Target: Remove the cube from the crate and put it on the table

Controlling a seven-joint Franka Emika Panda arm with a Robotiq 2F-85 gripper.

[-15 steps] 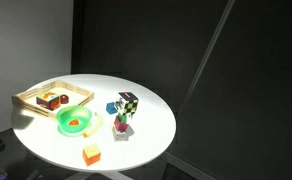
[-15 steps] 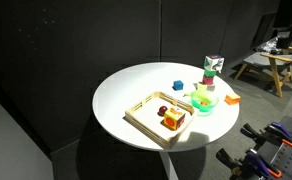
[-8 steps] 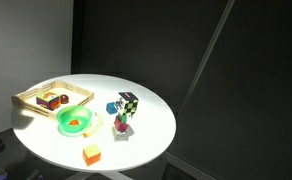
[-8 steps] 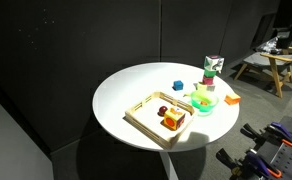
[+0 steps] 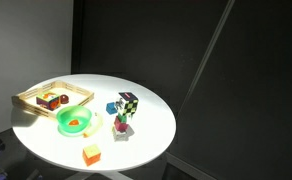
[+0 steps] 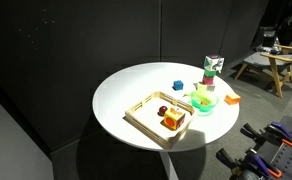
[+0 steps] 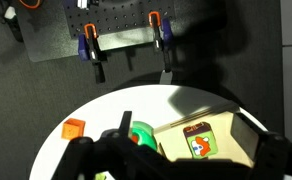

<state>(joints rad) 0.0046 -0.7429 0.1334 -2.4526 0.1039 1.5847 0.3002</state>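
Note:
The small dark red ball [image 5: 61,99] [image 6: 162,110] lies in the light wooden crate [image 5: 26,101] [image 6: 138,115] at one side of the round white table [image 5: 146,135] [image 6: 126,90]. A larger picture block [image 6: 172,121] [image 7: 196,140] lies beside it in the crate. In the wrist view the crate [image 7: 231,125] shows, but the dark red ball is hidden. My gripper [image 7: 176,168] shows in the wrist view, as dark shapes high above the table. Its fingers stand wide apart and hold nothing.
A green bowl [image 5: 74,121] [image 6: 203,101] [image 7: 143,135] stands next to the crate. A chequered cube [image 5: 129,103] [image 6: 213,65], a blue piece [image 6: 177,85] and a yellow-orange cube [image 5: 91,154] [image 6: 232,99] [image 7: 74,128] also lie on the table. Dark backdrop all round.

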